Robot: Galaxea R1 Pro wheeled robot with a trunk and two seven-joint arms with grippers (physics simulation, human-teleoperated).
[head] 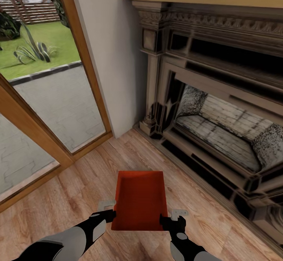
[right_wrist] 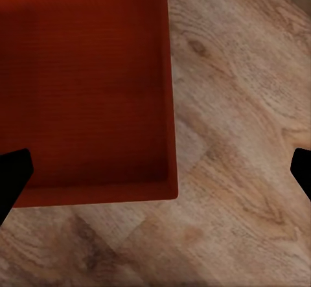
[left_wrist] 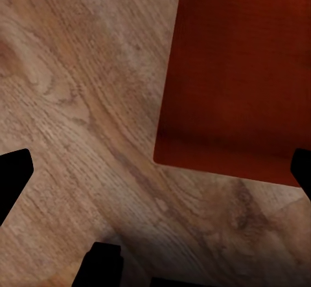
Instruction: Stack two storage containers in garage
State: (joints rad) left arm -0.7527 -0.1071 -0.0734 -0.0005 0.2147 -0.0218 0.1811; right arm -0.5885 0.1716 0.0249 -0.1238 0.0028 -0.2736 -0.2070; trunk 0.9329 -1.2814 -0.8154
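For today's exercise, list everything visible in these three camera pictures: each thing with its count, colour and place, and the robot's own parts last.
storage container: one, orange-red, lidless, between the two grippers above the wood-plank floor
floor: one, light wood planks, underneath
fireplace: one, dark surround with pale brick inside, to the right
glass doors: wood-framed, to the left, lawn and paving beyond
wall: pale, between doors and fireplace
left gripper: black, jaws open, beside the container's left wall
right gripper: black, jaws open, beside its right wall
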